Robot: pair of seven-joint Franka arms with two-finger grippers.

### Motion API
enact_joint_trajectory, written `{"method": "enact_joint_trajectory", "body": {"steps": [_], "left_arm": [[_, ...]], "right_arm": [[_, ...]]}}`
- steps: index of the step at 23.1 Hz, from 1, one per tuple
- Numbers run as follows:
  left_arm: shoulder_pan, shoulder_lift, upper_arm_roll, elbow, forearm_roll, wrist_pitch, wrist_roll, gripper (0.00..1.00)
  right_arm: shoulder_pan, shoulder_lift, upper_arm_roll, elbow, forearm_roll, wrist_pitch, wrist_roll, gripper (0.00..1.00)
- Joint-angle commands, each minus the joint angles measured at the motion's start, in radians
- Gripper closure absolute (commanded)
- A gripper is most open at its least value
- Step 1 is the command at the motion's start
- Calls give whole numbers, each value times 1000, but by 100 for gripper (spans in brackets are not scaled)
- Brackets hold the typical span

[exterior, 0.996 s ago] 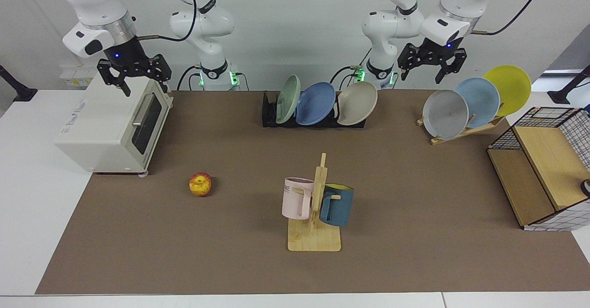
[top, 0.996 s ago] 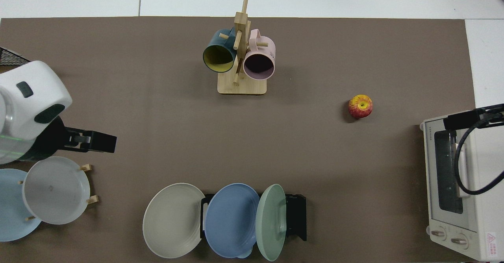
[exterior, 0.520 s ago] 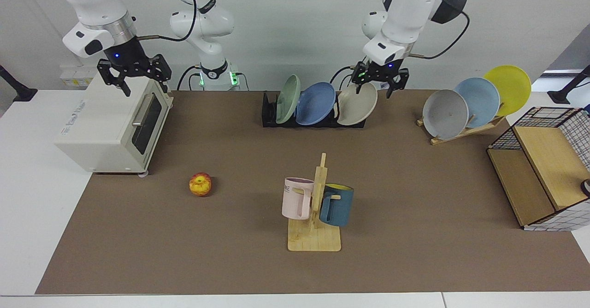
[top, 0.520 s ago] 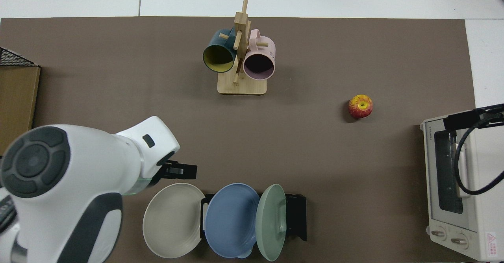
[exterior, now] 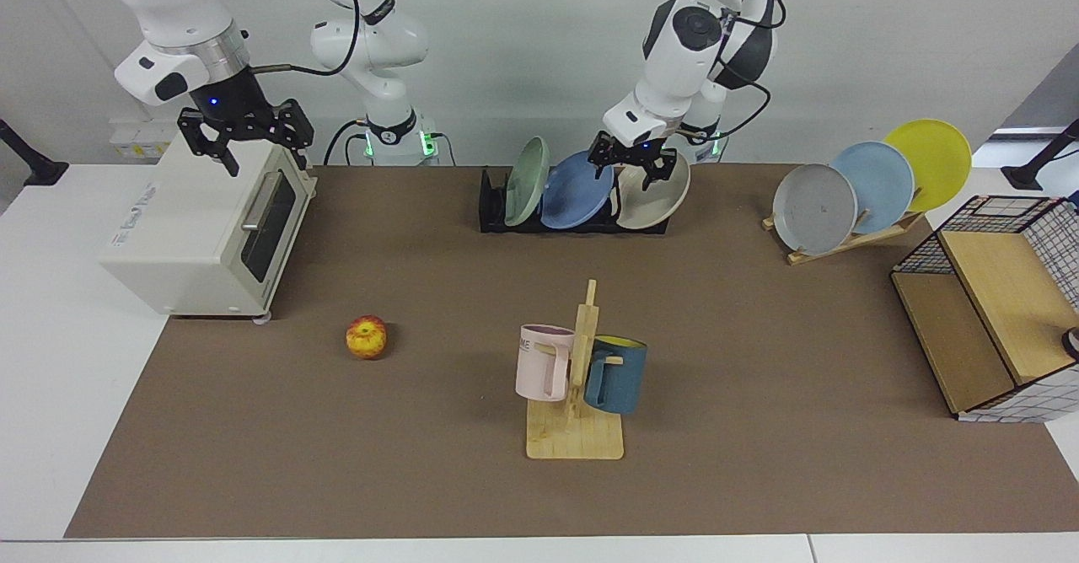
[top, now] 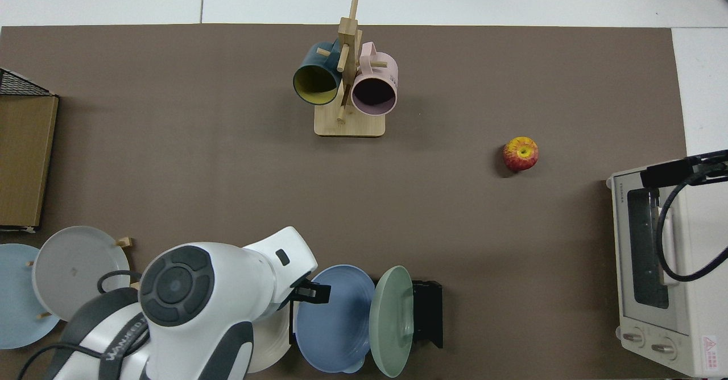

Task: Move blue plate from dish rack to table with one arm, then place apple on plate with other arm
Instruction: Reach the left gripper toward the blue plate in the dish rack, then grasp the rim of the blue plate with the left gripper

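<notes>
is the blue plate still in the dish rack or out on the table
In the rack: the blue plate stands on edge in the dish rack between two other plates.

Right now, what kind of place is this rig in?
Likely a robotics lab staged as a kitchen: a brown-matted table with a toaster oven, a dish rack of plates and a mug tree against plain white walls.

blue plate (exterior: 577,190) in dish rack (exterior: 493,209) | apple (exterior: 366,336) on table (exterior: 759,394)

Toaster oven (exterior: 202,230) at mat edge; mug tree (exterior: 577,386) holding pink mug (exterior: 542,361), teal mug (exterior: 616,374).
</notes>
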Motion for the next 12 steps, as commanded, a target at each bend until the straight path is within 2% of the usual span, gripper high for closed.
{"method": "enact_joint_trajectory", "body": {"steps": [1,4,5,8,9,12], "left_arm": [[-69,-27,-9,-128,-19,126,-23,1],[-77,-27,-12,-135,-19,141,-37,3],[-77,-27,-15,-135,-21,141,-41,7],[-77,-28,-35,-135,-21,138,-104,30],[-77,-31,-43,-134,-21,135,-121,45],[-77,-31,-52,-134,-21,130,-143,69]], "right_arm": [[-6,-17,6,-20,1,5,15,0],[-6,-17,6,-20,1,5,17,0],[-6,-17,6,-20,1,5,15,0],[-6,-17,6,-20,1,4,17,0],[-6,-17,6,-20,1,5,17,0],[-6,-17,6,-20,1,5,17,0]]}}
